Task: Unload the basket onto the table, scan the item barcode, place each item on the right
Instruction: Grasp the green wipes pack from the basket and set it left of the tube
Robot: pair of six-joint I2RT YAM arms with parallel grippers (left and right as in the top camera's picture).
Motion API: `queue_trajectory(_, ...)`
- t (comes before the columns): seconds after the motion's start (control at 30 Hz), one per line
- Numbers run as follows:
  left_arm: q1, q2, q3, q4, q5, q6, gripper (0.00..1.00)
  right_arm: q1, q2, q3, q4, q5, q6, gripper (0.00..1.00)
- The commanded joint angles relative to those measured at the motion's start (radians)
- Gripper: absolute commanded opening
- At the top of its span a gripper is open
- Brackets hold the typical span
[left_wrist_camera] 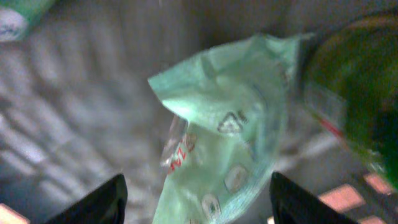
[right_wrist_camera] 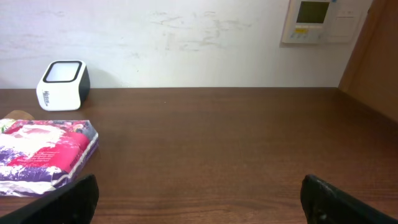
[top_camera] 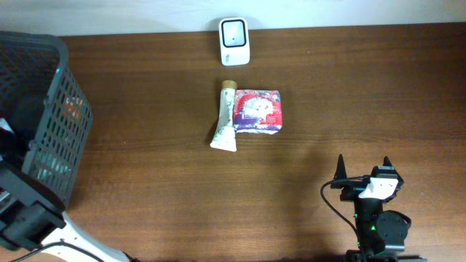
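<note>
**In the basket:** Your left gripper [left_wrist_camera: 196, 208] hangs inside the dark mesh basket [top_camera: 69, 109] at the table's left edge. Its fingers [left_wrist_camera: 93, 202] are spread wide to either side of a crumpled green pouch [left_wrist_camera: 230, 137]. A gap shows between one finger and the pouch; through the blur you cannot tell whether the other finger touches it. A dark green rounded container [left_wrist_camera: 360, 81] crowds the pouch on one side, and the basket's slatted wall closes in behind.

**On the table:** The white scanner [top_camera: 234, 41] stands at the middle of the table's far edge, well apart from the basket. Just on the near side of it, a tube [top_camera: 226, 116] and a purple-and-red packet [top_camera: 258, 110] lie side by side, touching, around the centre of the table [top_camera: 145, 182].

**Right arm:** Your right gripper [top_camera: 362, 166] sits by the near right corner, jaws spread wide and holding nothing, facing the far edge.

**Open room:** Bare wood runs between the basket and the scanner, along the near edge, and across the right half of the table.
</note>
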Motion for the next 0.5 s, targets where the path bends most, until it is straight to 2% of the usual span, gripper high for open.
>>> queue_trajectory(0.0,0.003,-0.006,-0.099,0.074,-0.015,0.005,0.57,0.006,-0.006,-0.009,-0.002,0.002,0.007,0.98)
queue_trajectory(0.03,0.003,-0.006,-0.130,0.098,-0.015,0.005,0.49,0.006,-0.006,-0.009,-0.002,0.002,0.008,0.99)
queue_trajectory(0.13,0.003,-0.006,-0.133,0.101,-0.014,0.005,0.05,0.006,-0.006,-0.009,-0.002,0.002,0.007,0.99)
queue_trajectory(0.17,0.003,-0.006,-0.115,0.090,-0.011,0.005,0.00,0.006,-0.006,-0.009,-0.002,0.002,0.007,0.99)
queue_trajectory(0.2,0.003,-0.006,-0.081,0.067,-0.004,0.004,0.00,0.006,-0.006,-0.009,-0.002,0.002,0.007,0.99)
queue_trajectory(0.33,0.003,-0.006,0.346,-0.168,0.102,0.005,0.00,0.006,-0.006,-0.009,-0.002,0.002,0.007,0.99)
queue_trajectory(0.4,0.003,-0.006,0.678,-0.294,0.102,0.004,0.00,0.006,-0.006,-0.009,-0.002,0.002,0.007,0.99)
queue_trajectory(0.43,0.003,-0.006,0.779,-0.332,0.102,-0.008,0.00,0.006,-0.006,-0.009,-0.002,0.001,0.008,0.99)
queue_trajectory(0.47,0.003,-0.006,0.956,-0.400,0.102,-0.064,0.00,0.006,-0.006,-0.009,-0.002,0.002,0.008,0.99)
